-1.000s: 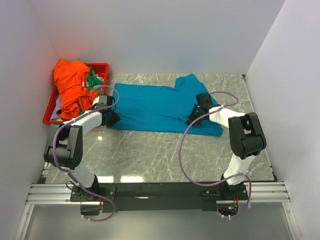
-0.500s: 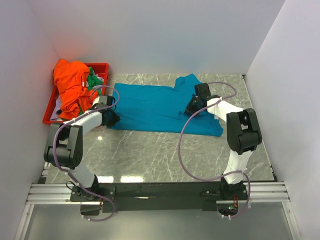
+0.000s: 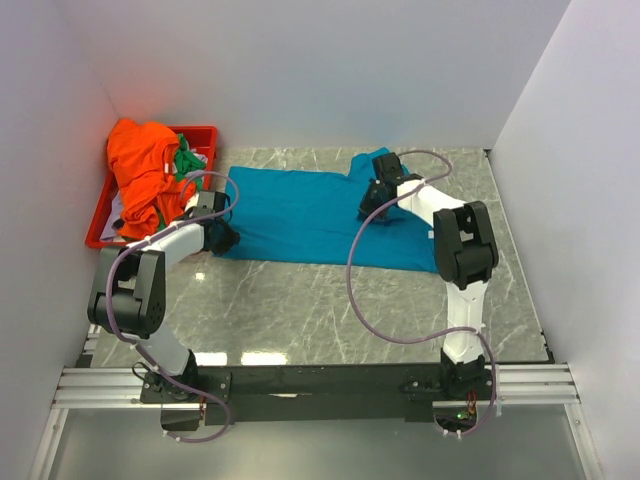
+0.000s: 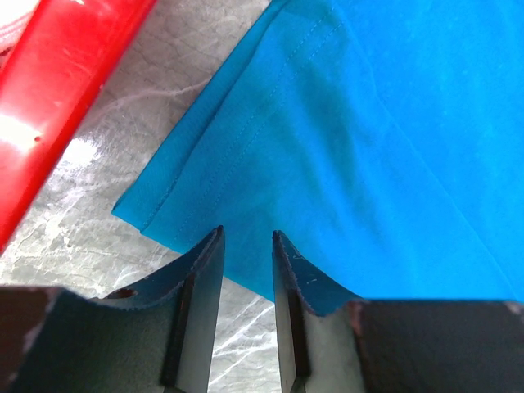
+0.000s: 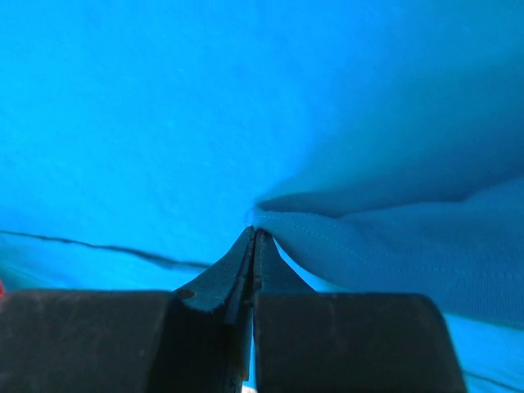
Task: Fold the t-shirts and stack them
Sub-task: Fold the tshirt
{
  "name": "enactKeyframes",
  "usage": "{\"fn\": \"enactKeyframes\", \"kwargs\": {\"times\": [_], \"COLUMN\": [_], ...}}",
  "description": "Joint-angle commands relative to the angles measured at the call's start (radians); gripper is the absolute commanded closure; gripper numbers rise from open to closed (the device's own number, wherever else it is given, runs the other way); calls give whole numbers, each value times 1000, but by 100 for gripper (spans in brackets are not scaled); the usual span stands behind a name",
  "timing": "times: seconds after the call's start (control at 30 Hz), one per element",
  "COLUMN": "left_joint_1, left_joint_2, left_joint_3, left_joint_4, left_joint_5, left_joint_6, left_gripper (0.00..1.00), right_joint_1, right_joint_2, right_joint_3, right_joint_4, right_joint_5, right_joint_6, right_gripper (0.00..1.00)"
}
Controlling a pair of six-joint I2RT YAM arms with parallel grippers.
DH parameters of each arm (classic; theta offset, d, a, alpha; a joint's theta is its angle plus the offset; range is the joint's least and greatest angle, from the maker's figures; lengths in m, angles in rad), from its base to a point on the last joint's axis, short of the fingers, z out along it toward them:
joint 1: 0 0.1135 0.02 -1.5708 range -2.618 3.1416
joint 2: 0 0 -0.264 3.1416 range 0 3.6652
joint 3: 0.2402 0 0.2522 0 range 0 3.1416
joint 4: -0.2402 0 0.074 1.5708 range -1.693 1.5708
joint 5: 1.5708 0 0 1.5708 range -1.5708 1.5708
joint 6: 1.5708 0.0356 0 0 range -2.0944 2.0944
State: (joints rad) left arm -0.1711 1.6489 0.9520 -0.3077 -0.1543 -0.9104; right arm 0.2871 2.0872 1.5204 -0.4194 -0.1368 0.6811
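Seemingly three t-shirts point(image 3: 300, 215), one tray point(image 3: 97, 232).

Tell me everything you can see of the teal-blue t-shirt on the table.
The teal-blue t-shirt is plain soft cloth with stitched hems, spread mostly flat on the marble table, right of the red tray. The right gripper pinches a raised fold of it near one sleeve. The left gripper sits at its hem corner, fingers narrowly apart over the cloth; whether it grips is unclear.
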Motion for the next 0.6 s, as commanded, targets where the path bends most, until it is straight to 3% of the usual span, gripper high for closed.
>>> {"fn": "enactKeyframes", "kwargs": {"times": [0.0, 0.17, 0.4, 0.57], "left_joint_1": [-2, -2, -2, -2], "left_joint_2": [-17, -21, -27, -34], "left_joint_3": [8, 5, -4, -7], "left_joint_4": [-7, -7, -4, -2], "left_joint_5": [-5, -7, -2, 2], "left_joint_6": [11, 16, 16, 19], "left_gripper": [65, 65, 64, 64], "right_joint_1": [15, 24, 35, 34], "right_joint_2": [34, 60, 57, 2], "right_joint_3": [87, 135, 173, 167], "right_joint_4": [-35, -39, -39, -35], "right_joint_5": [31, 39, 39, 52], "right_joint_6": [-43, -84, -143, -181], "right_gripper": [100, 99, 65, 59]}}
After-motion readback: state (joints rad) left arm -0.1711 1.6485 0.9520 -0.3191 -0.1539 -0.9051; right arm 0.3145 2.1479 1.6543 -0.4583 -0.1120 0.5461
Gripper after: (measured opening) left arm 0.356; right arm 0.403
